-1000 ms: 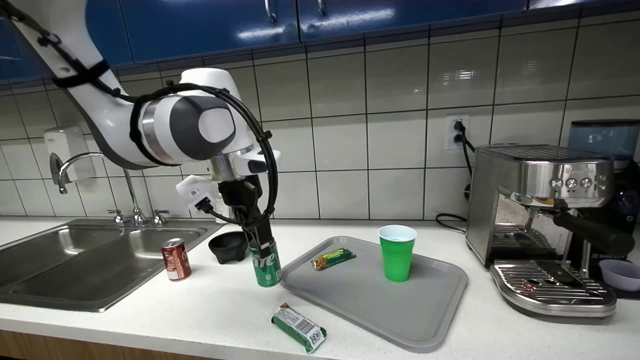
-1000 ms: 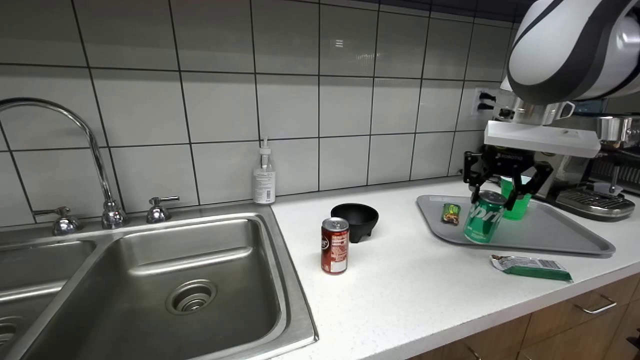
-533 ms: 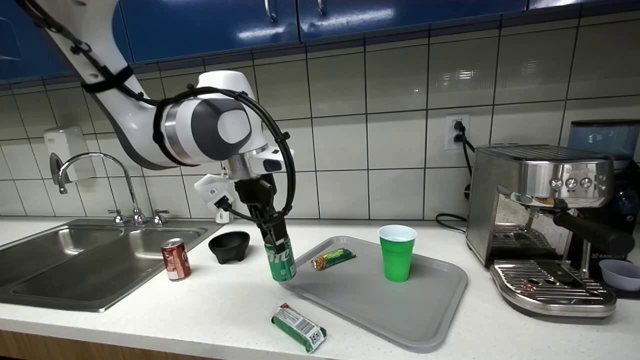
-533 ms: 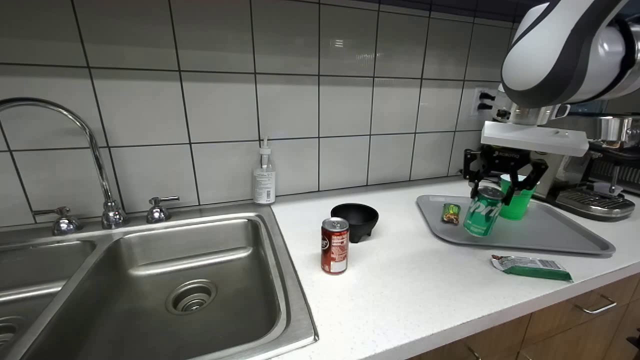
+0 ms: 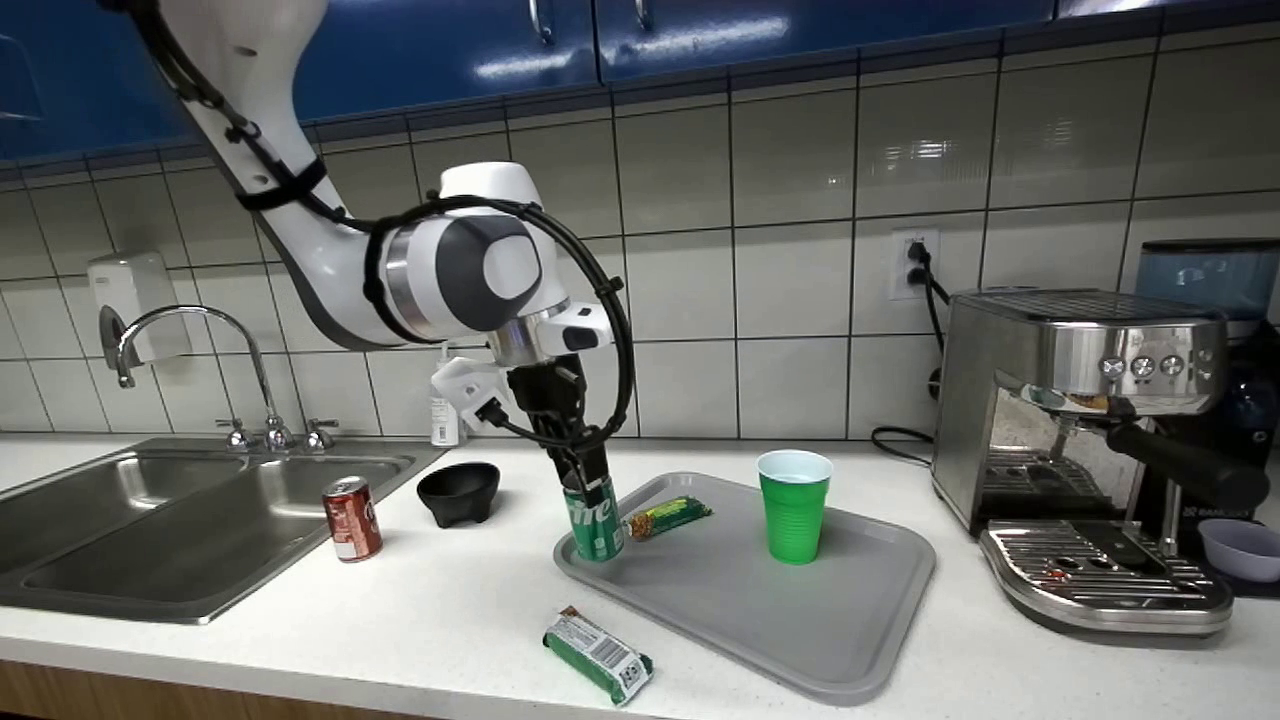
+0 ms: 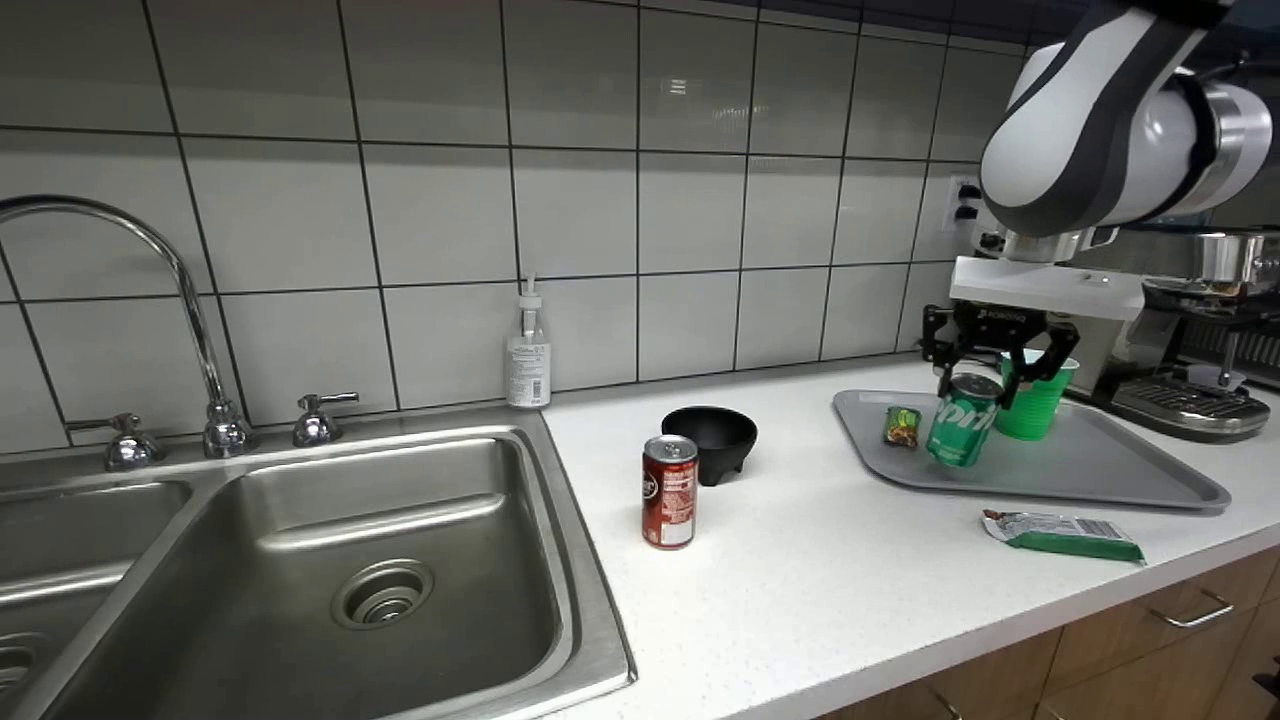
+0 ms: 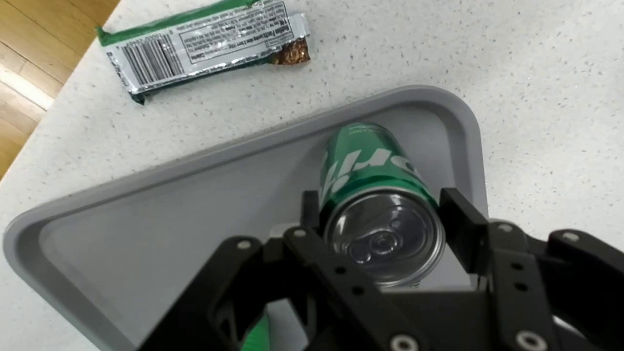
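Gray tray (image 5: 760,610), green Sprite can (image 7: 363,146) gripped over its corner

Black gripper (image 6: 974,392), lettered ROBOTIQ, stands above the tray. The Sprite can, with white "prit" showing and a silver lid, leans over the tray's corner; contact there is unclear. Beside the tray: a wrapped bar (image 7: 209,46) labelled Nutrition Facts. Fingers (image 7: 460,224), partly spread, clasp the can's upper sides.

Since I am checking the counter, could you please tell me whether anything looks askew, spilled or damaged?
Only the green can looks askew: held in the gripper over a corner of the tray, it leans instead of standing upright. I see no spill or damage.
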Action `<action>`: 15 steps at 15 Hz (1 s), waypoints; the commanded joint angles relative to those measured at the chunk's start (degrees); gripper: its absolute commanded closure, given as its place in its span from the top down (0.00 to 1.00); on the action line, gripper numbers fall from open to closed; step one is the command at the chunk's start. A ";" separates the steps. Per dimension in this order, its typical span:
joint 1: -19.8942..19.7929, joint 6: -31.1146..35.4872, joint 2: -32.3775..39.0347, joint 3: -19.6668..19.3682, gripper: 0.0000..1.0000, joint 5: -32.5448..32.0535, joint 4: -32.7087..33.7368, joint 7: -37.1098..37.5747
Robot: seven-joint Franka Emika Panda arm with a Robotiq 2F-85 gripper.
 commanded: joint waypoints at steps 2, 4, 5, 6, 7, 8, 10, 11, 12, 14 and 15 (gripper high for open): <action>2.17 -0.07 4.28 -1.92 0.38 0.22 4.75 0.31; 2.94 -0.19 5.70 -2.45 0.38 0.57 5.97 0.08; 3.29 -0.25 6.29 -2.63 0.38 0.83 6.50 -0.05; 3.62 -0.27 6.83 -2.81 0.38 1.03 6.92 -0.14; 3.98 -0.30 7.26 -3.04 0.38 1.11 7.28 -0.15; 4.36 -0.33 7.69 -3.29 0.38 1.25 7.61 -0.18; 4.88 -0.38 8.31 -3.63 0.38 1.48 8.10 -0.32; 5.20 -0.45 8.53 -3.89 0.60 1.49 8.27 -0.23; 5.57 -0.42 8.67 -4.26 0.88 1.33 8.37 -0.07; 6.17 -0.32 8.75 -4.86 0.96 1.12 8.46 0.25; 6.44 -0.28 8.64 -5.17 0.99 1.02 8.48 0.37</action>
